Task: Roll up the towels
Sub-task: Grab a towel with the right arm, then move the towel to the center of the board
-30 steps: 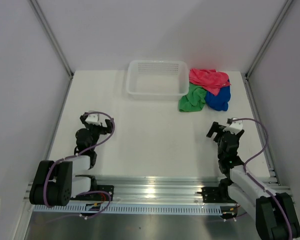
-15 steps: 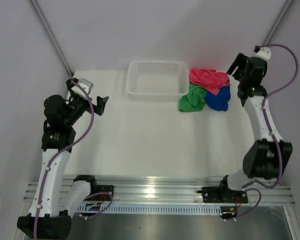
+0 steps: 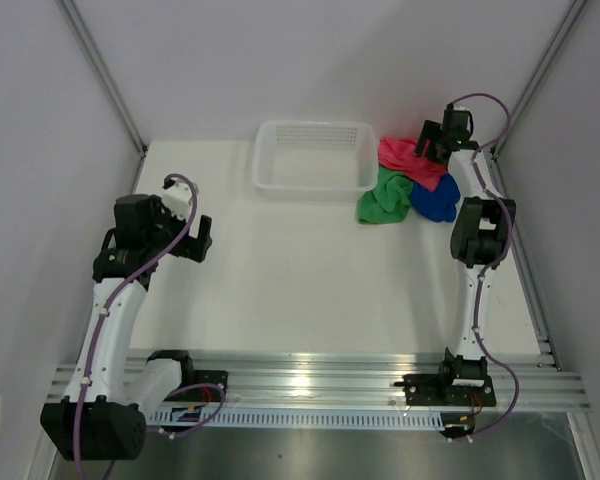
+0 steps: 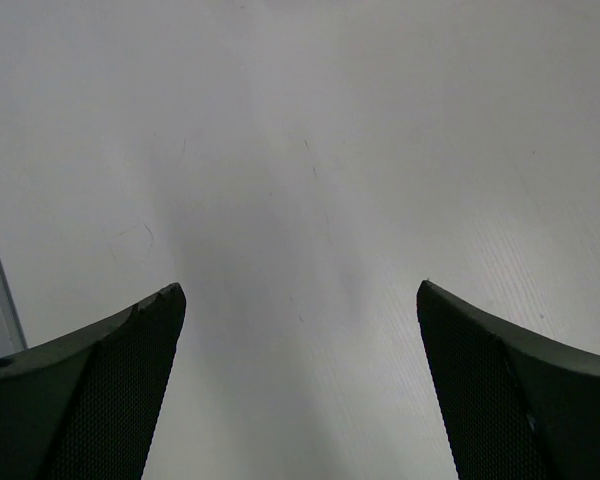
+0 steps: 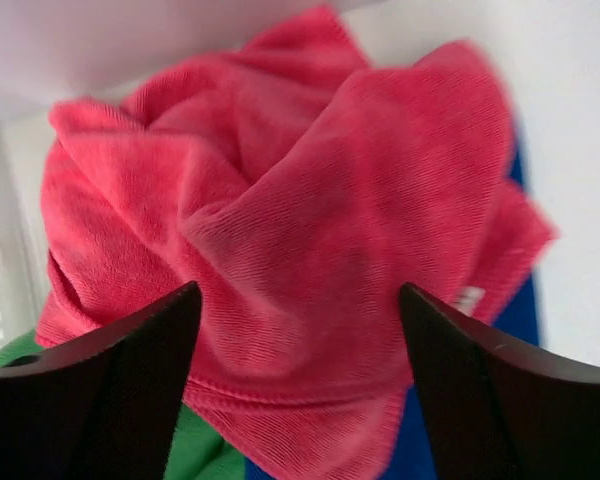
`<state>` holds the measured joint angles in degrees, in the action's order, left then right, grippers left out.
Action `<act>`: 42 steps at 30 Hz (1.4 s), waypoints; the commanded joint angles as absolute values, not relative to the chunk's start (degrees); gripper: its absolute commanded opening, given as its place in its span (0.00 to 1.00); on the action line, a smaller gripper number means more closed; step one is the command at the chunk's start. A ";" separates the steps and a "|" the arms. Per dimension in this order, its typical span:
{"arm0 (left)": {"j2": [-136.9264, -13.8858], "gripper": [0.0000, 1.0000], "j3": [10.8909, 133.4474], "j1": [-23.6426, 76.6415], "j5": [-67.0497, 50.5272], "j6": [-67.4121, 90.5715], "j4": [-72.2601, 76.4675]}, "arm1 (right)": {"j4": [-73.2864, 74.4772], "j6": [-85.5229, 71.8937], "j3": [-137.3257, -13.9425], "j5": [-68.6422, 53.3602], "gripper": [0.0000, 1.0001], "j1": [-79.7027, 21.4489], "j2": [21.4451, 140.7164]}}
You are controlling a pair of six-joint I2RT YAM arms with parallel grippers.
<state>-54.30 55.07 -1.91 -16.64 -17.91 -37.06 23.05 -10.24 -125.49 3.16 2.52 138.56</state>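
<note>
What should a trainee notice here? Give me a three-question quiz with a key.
1. True or false: the pink towel lies on top of the green towel and the blue towel.
2. The right pincer hangs over: A) the basket, B) the pink towel, C) the blue towel.
3. Fill in: the left pincer, over bare table, stands ___.
Key: 1 true; 2 B; 3 open.

Basket [image 3: 315, 128] is white (mesh-patterned); pink towel [image 5: 280, 200], green towel [image 3: 382, 197], blue towel [image 3: 440, 200].
</note>
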 commanded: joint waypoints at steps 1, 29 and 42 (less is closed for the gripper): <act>-54.93 0.99 55.63 -2.29 -15.73 -16.26 -36.83 | 26.55 -8.26 -130.25 4.56 0.81 0.18 141.41; -47.90 0.99 55.90 -2.29 -17.23 -18.19 -39.81 | 20.74 1.85 -109.44 26.19 0.00 -16.85 90.91; -46.05 0.99 59.41 -4.21 -16.52 -19.95 -40.87 | 14.42 -8.41 -92.47 37.11 0.00 -59.84 78.83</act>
